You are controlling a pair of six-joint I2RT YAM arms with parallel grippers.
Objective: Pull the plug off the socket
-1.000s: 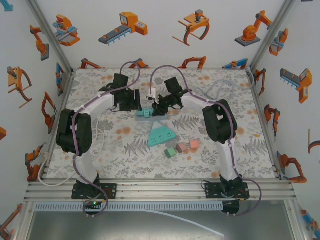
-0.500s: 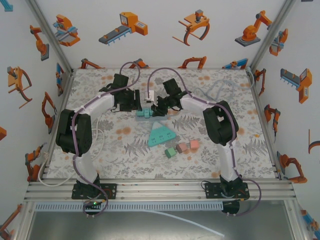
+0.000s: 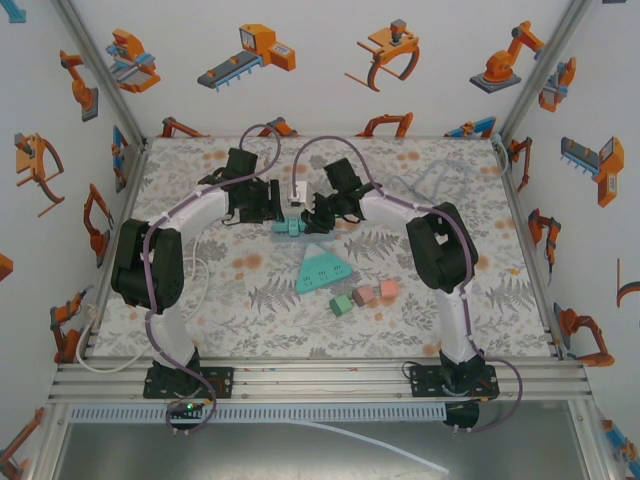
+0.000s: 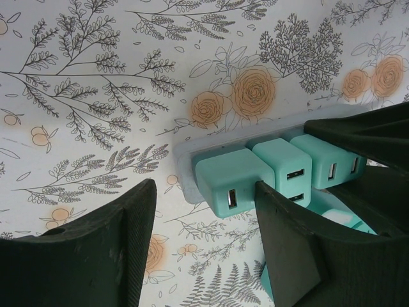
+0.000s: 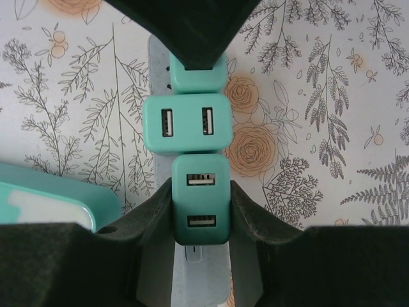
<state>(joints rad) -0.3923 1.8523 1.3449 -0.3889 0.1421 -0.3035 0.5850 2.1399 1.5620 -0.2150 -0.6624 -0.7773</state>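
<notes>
**Fingers (image 5: pixel 150 214) are pinching the end plug (image 5: pixel 200 211)**

Right gripper (image 5: pixel 200 188) is holding this teal plug tight, with one dark finger pressing on each side. The end plug is sitting on the grey socket strip (image 5: pixel 156 57). It is lining up in a row with the middle plug (image 5: pixel 186 125) and the far plug (image 5: pixel 198 80), and the three are touching side by side. It is not possible to tell if the end plug is coming out of the strip at all.

Left gripper (image 4: pixel 204 192) is hanging over the other end of the strip with its fingers (image 4: pixel 96 249) spread wide. The far plug is sitting between them. One finger is just beside its corner and the other is well apart, so this gripper is holding nothing.

From above, both grippers are meeting over the strip, toward the back of the flowery table (image 3: pixel 200 300). Closer to the arms, a teal triangle block (image 3: pixel 320 270) is lying flat. Just beside it, a green block (image 3: pixel 340 302) and two pink blocks (image 3: pixel 363 296) are sitting in a short line.
</notes>
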